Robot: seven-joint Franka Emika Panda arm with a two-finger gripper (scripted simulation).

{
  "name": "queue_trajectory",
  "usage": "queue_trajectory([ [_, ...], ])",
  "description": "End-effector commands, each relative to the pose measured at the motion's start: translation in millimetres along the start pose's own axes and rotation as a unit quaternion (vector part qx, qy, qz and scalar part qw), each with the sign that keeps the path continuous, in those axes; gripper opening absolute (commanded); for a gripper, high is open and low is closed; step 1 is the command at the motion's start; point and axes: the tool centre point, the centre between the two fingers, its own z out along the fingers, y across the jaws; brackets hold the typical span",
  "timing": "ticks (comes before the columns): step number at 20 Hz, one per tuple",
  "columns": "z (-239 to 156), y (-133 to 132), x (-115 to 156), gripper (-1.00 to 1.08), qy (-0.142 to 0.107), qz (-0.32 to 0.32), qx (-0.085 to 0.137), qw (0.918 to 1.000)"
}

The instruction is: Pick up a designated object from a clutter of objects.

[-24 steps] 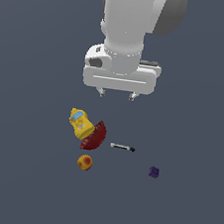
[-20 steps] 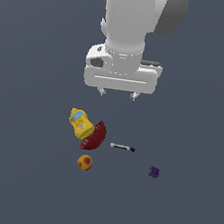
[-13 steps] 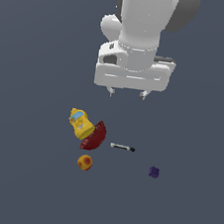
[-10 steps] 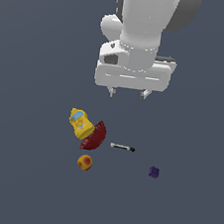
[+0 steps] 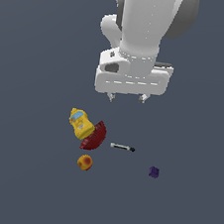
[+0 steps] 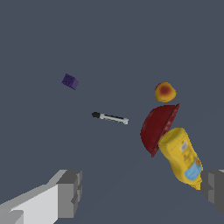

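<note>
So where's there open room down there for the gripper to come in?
Bare floor lies between the stick and the purple cube. It is crowded at the exterior view's left, where yellow bottle, red bowl and ball cluster.

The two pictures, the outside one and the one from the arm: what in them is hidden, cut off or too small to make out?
- Arm: the exterior view's top edge cuts it off.
- Hand: in the exterior view only two small fingertips show; in the wrist view the picture's edges cut both fingers.
- Bowl piece: the yellow bottle covers part of it in both views.
- Stick, cube: too small for any markings.
- Bottle's label: too blurred to read.
</note>
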Motion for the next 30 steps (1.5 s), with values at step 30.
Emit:
queue_trajectory([
  [30,157.7,-9.8,32.5,1.00,-0.015,-0.414,-0.011,0.9102],
])
